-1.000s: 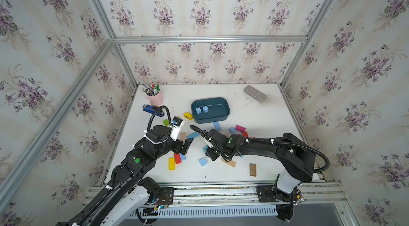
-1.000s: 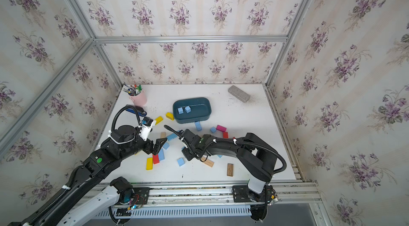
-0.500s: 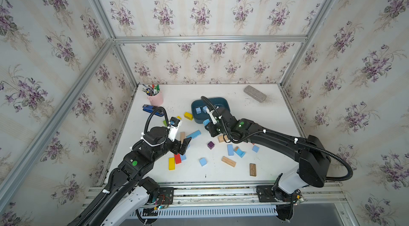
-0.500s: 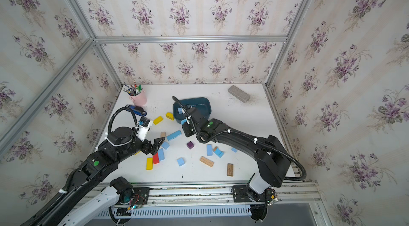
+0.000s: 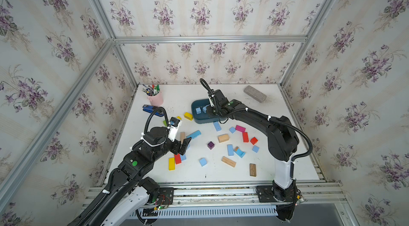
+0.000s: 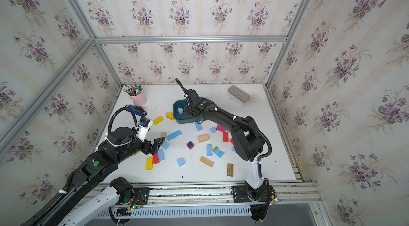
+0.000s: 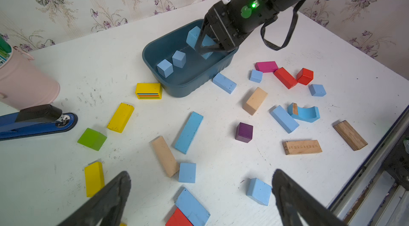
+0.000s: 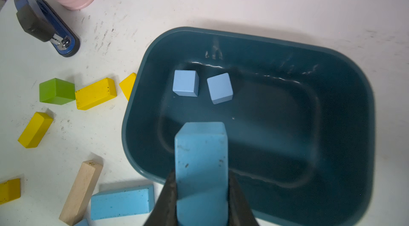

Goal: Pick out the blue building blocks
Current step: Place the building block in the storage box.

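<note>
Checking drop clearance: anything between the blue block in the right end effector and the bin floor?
Nothing visible. The right end effector holds the blue block over the teal bin, and the floor beneath it looks bare. The two blue cubes already inside lie apart from it, toward one end.

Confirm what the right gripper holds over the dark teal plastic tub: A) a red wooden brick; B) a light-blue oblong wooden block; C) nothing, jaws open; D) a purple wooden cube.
B: in the right wrist view the right gripper is shut on a light-blue oblong wooden block over the dark teal plastic tub, where two light-blue wooden cubes lie.
</note>
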You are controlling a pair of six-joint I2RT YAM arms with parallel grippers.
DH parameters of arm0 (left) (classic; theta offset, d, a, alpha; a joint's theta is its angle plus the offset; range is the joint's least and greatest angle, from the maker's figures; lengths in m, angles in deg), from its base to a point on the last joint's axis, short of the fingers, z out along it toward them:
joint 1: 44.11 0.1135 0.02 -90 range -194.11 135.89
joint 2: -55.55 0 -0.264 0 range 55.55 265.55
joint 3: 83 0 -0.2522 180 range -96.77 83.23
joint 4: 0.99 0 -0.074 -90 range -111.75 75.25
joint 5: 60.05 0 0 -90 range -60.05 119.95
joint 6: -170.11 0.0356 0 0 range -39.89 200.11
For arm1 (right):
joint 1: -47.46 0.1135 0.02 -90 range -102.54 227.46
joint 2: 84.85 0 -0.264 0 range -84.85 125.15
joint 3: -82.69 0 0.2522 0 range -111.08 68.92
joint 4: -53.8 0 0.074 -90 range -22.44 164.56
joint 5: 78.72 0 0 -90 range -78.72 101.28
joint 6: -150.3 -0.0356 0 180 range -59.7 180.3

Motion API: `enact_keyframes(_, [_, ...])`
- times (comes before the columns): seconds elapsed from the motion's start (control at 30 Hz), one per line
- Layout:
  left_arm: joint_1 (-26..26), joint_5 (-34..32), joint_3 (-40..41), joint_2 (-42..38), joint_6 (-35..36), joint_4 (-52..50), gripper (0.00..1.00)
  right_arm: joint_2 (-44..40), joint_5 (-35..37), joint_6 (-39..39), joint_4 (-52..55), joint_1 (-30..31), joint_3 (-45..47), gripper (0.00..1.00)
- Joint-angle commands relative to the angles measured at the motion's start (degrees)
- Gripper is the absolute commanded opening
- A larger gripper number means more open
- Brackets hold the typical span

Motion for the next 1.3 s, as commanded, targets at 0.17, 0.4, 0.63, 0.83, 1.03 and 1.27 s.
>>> enact_keyframes(0.17, [0.0, -0.4, 0.1, 0.2, 0.2, 0.2, 0.99, 6.2, -4.5, -1.9, 0.2, 0.0, -3.1, 0.03])
enact_keyframes(0.4, [0.0, -0.7, 0.2, 0.2, 0.3, 0.1, 0.99, 10.4, -8.6, -3.1, -0.3, 0.0, -5.6, 0.09])
enact_keyframes(0.63, [0.0, -0.7, 0.2, 0.4, 0.3, 0.1, 0.99, 13.5, -12.1, -4.1, 1.3, -0.1, -9.4, 0.26])
enact_keyframes(0.83, [0.1, -0.7, 0.2, 0.5, 0.3, 0.1, 0.99, 14.0, -13.9, -4.7, 1.7, 0.0, -10.6, 0.45])
enact_keyframes(1.03, [0.0, -0.8, 0.2, 0.5, 0.4, -0.1, 0.99, 11.7, -14.9, -5.2, 1.6, 0.0, -10.6, 0.49])
enact_keyframes(1.27, [0.0, -1.1, 0.3, 1.2, 0.4, -0.3, 0.99, 0.7, -12.9, -5.4, -2.4, -0.1, -3.1, 0.57])
